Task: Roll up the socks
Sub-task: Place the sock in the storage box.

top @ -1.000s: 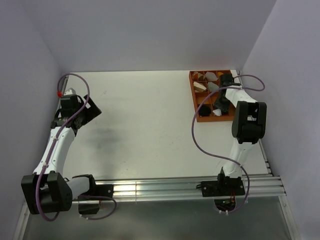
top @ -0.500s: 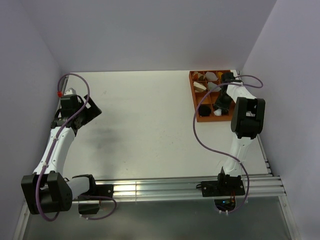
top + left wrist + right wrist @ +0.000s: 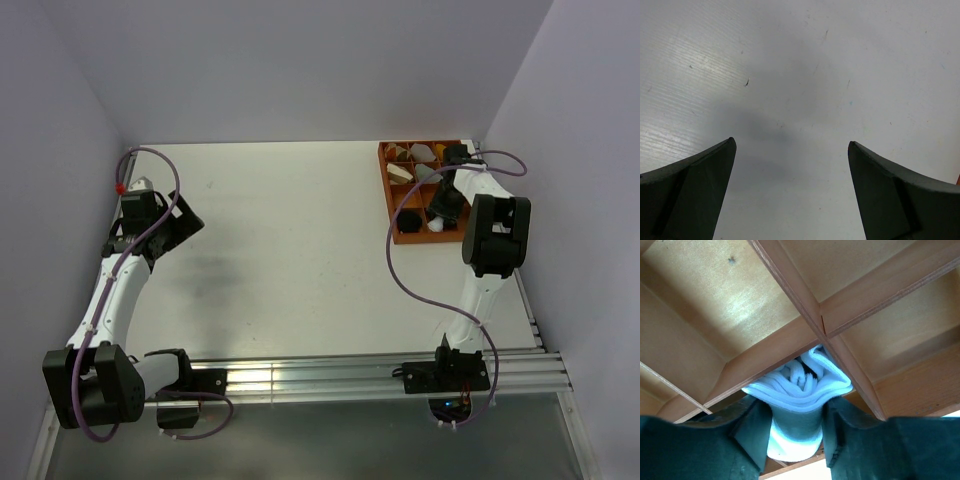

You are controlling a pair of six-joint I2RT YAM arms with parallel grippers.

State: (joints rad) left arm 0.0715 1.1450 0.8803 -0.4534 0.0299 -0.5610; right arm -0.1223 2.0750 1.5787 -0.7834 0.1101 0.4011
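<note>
Soft, light, springy. Rolled white sock [image 3: 795, 390] pinched by right gripper [image 3: 796, 425] in far-right tray [image 3: 790, 340]; best held across its middle. Left gripper [image 3: 791, 142] wide apart, empty.

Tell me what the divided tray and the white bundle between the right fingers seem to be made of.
Divided tray: probably thin wood or fibreboard, matt brown, faint speckled grain. White bundle: soft knit fabric, shown by ribbed, rolled folds; fibre unclear.

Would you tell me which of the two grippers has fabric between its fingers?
The right gripper, down in the orange wooden divider tray, pinches a white rolled sock bundle; the left gripper stands open over the bare white table.
</note>
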